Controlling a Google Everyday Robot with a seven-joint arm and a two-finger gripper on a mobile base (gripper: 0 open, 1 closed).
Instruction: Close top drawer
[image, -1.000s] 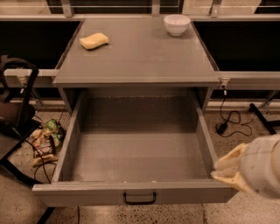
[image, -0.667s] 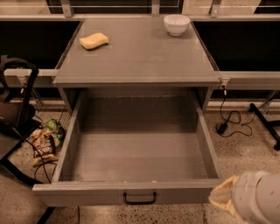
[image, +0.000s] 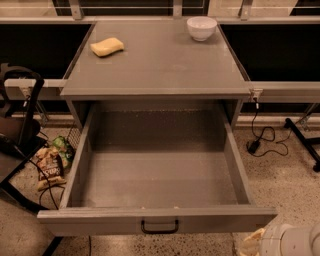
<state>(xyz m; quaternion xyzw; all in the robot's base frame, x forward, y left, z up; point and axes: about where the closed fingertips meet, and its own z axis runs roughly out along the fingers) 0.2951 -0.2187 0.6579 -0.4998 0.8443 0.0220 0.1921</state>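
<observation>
The top drawer (image: 155, 172) of the grey cabinet is pulled fully out toward me. It is a wide, deep grey box and it is empty. Its flat front panel (image: 100, 221) runs along the bottom of the view, with a small black bar handle (image: 159, 227) at its centre. My gripper (image: 256, 243) shows only as a white and cream shape at the bottom right corner. It is below and to the right of the drawer's front right corner and apart from the handle. The lower drawers are hidden under the open drawer.
On the cabinet top (image: 160, 65) lie a yellow sponge (image: 107, 47) at the back left and a white bowl (image: 201, 28) at the back right. A black chair frame (image: 20, 125) and snack bags (image: 49, 165) are on the floor at left. Cables (image: 260, 140) lie at right.
My arm has dropped from beside the drawer's right front corner to the bottom right corner of the view. The drawer has not moved.
</observation>
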